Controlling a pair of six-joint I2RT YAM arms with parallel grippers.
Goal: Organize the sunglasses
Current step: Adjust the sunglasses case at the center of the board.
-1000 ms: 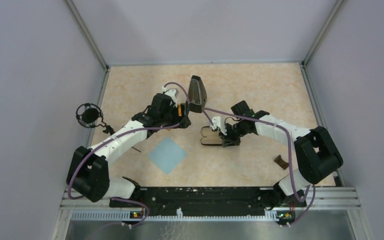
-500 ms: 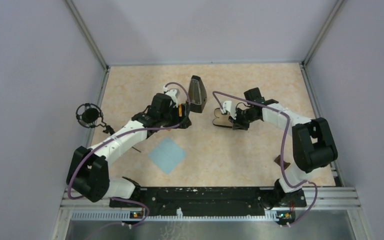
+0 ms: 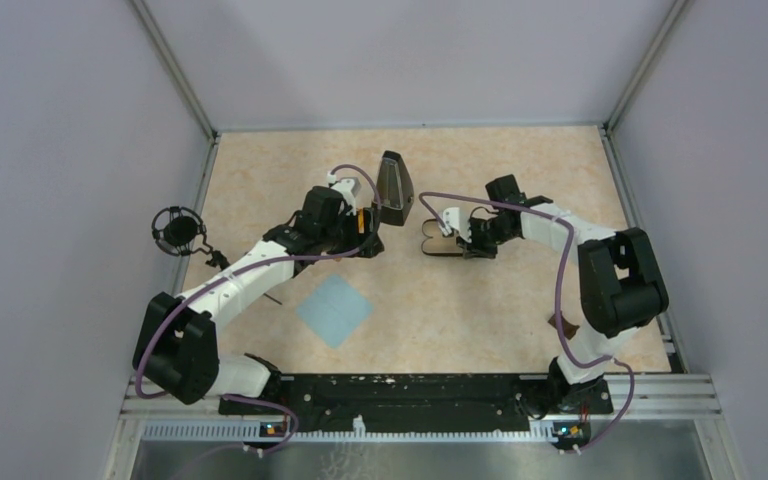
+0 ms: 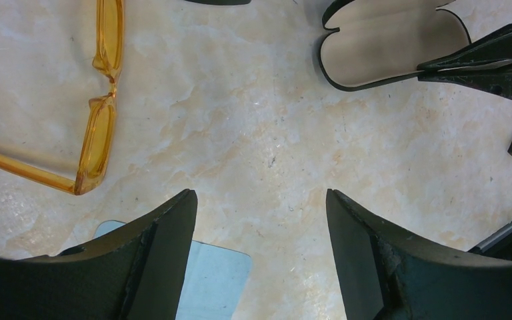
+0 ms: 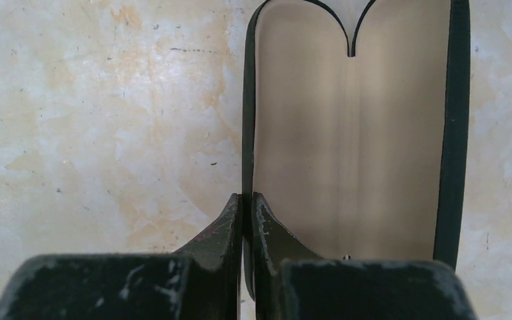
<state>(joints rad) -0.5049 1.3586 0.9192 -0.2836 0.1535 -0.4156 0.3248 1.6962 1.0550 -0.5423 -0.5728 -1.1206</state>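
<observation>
The sunglasses (image 4: 100,127), with orange-yellow lenses and thin orange arms, lie open on the table at the upper left of the left wrist view. In the top view only an orange bit (image 3: 361,220) shows under the left wrist. My left gripper (image 4: 260,200) is open and empty, held above the table (image 3: 364,238), to the right of the sunglasses. The black glasses case (image 5: 350,127) lies open with its beige lining up. My right gripper (image 5: 247,200) is shut on the case's front rim. In the top view it (image 3: 467,244) holds the case (image 3: 437,240) mid-table.
A light blue cloth (image 3: 335,308) lies flat near the front, also under my left fingers (image 4: 207,280). A dark wedge-shaped object (image 3: 392,188) stands behind the left gripper. A small brown item (image 3: 560,323) lies by the right arm. A round black device (image 3: 178,230) sits at the left edge.
My right gripper has carried the open case away from the front, up and to the right, then slightly left toward the left gripper. The left arm has not moved.
</observation>
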